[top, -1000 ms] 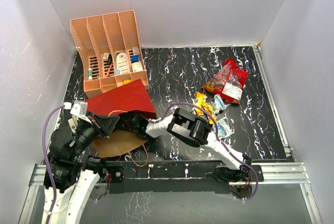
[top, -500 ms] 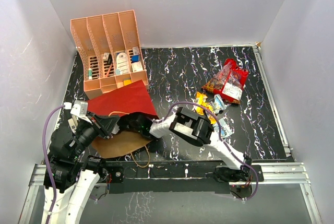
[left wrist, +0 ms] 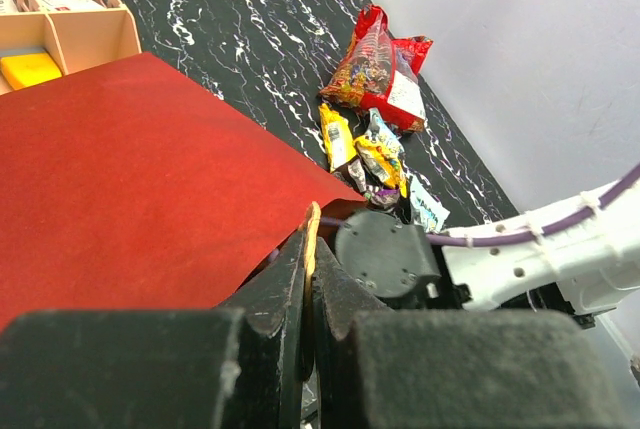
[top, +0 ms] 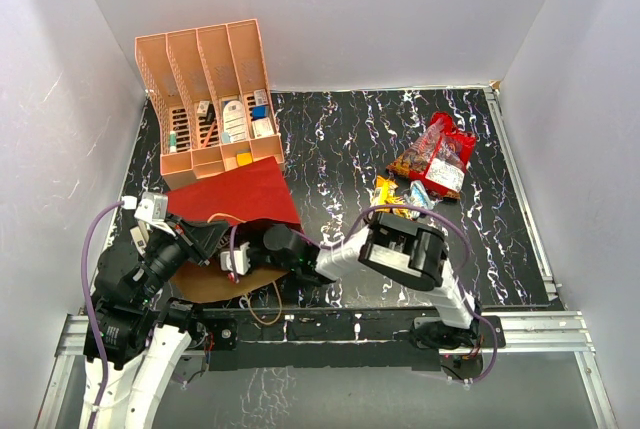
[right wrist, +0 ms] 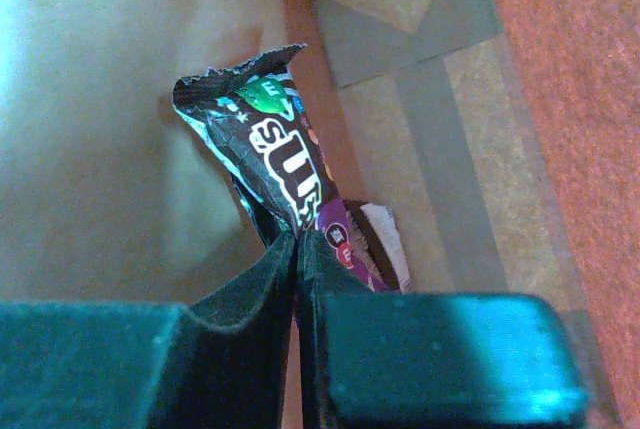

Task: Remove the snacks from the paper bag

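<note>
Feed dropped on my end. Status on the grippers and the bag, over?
Left gripper shut on paper bag handle. Right gripper inside the bag, shut on dark packet. No obstruction visible around it.

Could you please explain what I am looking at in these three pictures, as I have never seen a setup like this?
These are two robot arms, each ending in a two-finger gripper. The overhead picture comes from a fixed camera above and behind them; the other two come from cameras on the wrists. On the black table lie a red paper bag, a peach rack, a large sweets bag and a few small packets. The left gripper is shut on the bag's handle. The right gripper is inside the bag, shut on a dark packet.
</note>
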